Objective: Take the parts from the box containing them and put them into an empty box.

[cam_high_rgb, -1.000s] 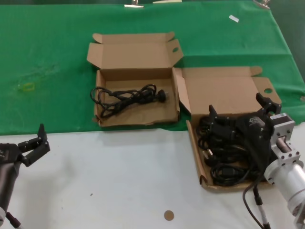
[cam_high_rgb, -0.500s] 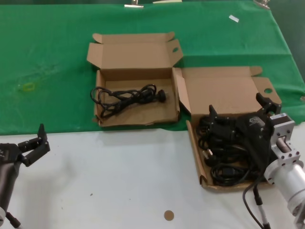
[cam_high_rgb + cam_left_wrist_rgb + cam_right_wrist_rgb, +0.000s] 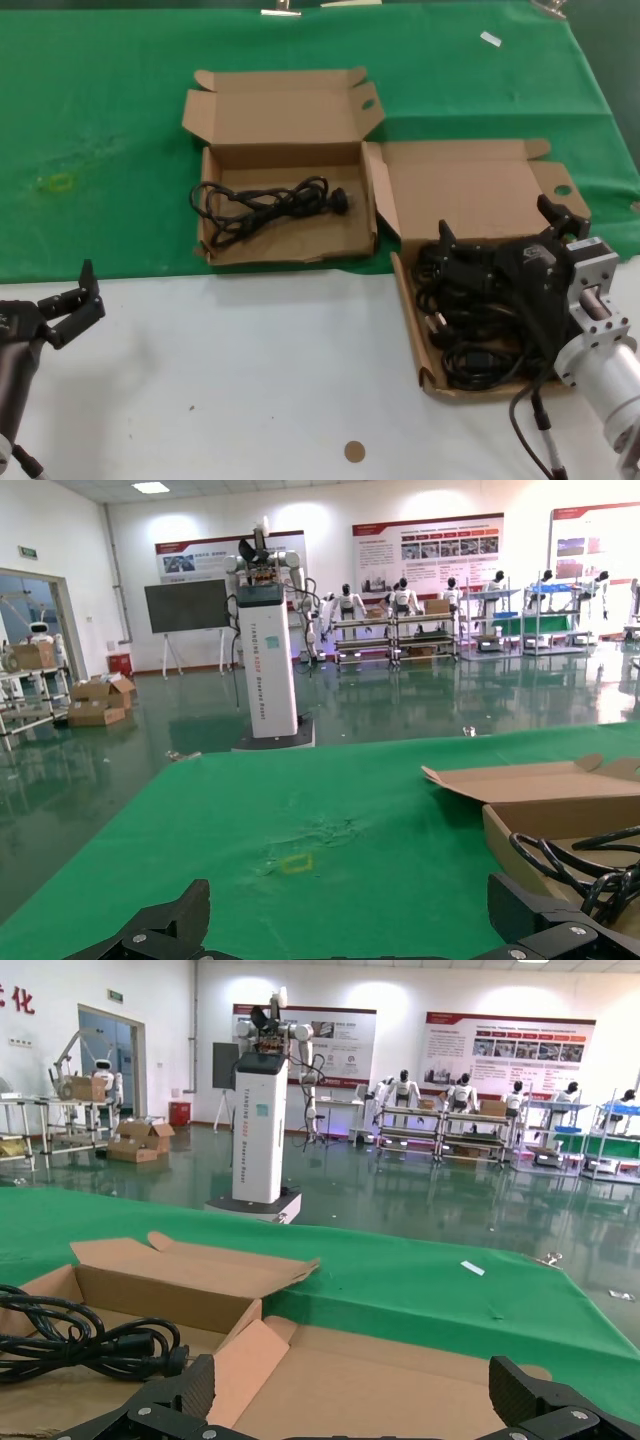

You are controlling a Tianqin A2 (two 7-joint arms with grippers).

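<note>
Nothing has shifted over the last second: our arms, both boxes and every cord lie just as they did. We read that as a pause with our right pincer (image 3: pixel 503 232) poised over its load, the next pick not yet made.

That right pincer hangs near the table's (image 3: pixel 250 370) right edge, over the full box (image 3: pixel 470 195) that sits toward the front right. Its fingers (image 3: pixel 447 238) stand spread wide, and we see nothing between them. In the right wrist view both tips frame open cardboard with no cord caught.

Our left pincer (image 3: pixel 72 298) waits at the front left corner of the table, well apart from both boxes. It is likewise spread open and empty.

The parts (image 3: pixel 475 320) still in the full box are black power cords, loosely coiled and heaped on one another, so we cannot count them. They fill the box from front to back, partly hidden under our right wrist. The tangle suggests a grab may lift more than one, or drag a neighbour along.

The other box (image 3: pixel 285 115) lies open on the green cloth (image 3: pixel 100 120) nearer the middle of the table, toward its far edge, just beside the full one. It already holds one cord (image 3: pixel 262 205), a loose bundle with its moulded plug pointing toward the right edge. So we judge the transfer begun, with most of it left.
</note>
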